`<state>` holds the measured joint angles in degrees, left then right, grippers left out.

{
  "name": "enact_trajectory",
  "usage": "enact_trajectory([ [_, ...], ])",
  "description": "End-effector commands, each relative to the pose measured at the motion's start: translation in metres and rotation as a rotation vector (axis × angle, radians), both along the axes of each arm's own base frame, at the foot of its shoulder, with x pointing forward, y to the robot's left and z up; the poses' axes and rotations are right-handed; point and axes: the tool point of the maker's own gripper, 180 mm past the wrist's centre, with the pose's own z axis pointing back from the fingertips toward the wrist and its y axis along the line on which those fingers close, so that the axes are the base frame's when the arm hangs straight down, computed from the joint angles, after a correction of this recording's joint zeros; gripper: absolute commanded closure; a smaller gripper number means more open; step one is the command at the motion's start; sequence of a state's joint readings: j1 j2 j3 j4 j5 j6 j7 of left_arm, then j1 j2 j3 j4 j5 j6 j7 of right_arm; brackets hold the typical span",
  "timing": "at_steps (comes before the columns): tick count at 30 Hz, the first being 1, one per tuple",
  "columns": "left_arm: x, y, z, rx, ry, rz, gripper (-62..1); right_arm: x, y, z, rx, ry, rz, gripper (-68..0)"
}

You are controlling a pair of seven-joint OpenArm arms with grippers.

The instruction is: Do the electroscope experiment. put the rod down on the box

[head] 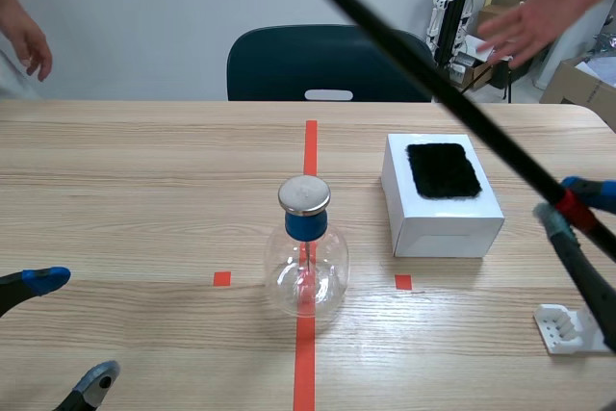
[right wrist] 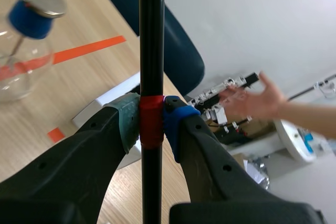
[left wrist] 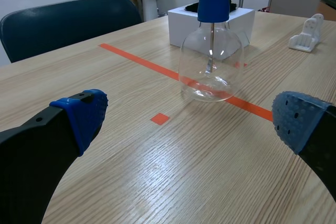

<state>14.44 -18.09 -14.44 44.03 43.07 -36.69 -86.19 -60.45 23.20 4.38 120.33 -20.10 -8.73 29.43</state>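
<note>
Near the box point(head: 449, 225): flask point(head: 306, 267), perhaps a bracket point(head: 566, 327).

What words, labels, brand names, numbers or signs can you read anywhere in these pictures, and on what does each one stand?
None: no text can be read in any view.
The white box shows blank sides.
The flask bears no label.
The rod has only a plain red band, no lettering.
</note>
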Motion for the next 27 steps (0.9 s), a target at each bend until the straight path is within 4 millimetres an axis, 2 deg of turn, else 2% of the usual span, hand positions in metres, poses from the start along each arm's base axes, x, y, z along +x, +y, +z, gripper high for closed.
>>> enact_trajectory([
  [1,0.002,0.003,0.014,-0.039,-0.053,0.005,-62.3,0.010,-0.002,0.014,0.023,-0.046,-0.024,-0.2],
  [13,0.002,0.003,0.014,-0.039,-0.053,0.005,-62.3,0.064,-0.051,0.021,0.193,0.033,-0.283,-0.2],
  [20,0.002,0.003,0.014,-0.039,-0.053,0.005,-62.3,0.090,-0.085,0.002,0.277,0.235,-0.479,-0.2],
  [27,0.002,0.003,0.014,-0.039,-0.053,0.005,-62.3,0.103,-0.112,-0.017,0.294,0.450,-0.655,-0.2],
])
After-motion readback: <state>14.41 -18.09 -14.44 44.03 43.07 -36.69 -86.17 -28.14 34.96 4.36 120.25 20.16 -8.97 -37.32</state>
